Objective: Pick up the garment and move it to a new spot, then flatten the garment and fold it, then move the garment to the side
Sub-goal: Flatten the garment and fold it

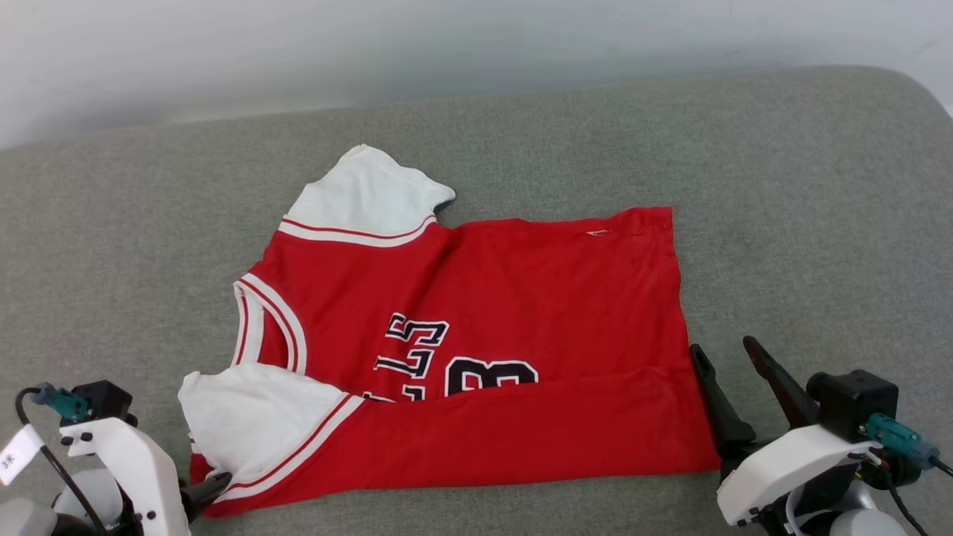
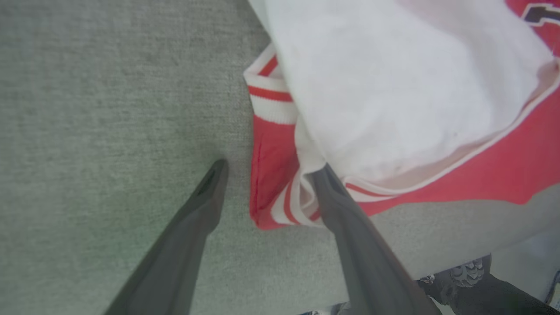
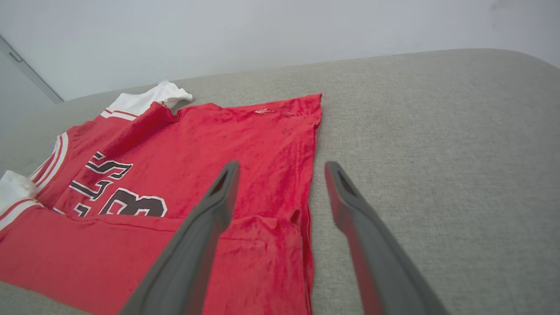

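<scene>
Both pairs of fingers are open and hold nothing. The head view gives me the whole garment (image 1: 484, 313), flat on the grey padded surface (image 1: 819, 186), its near edge folded over the print. The wrist views add more: the left gripper (image 2: 270, 168) has one finger at the white sleeve's edge, and the right gripper (image 3: 282, 166) straddles the red hem.
</scene>
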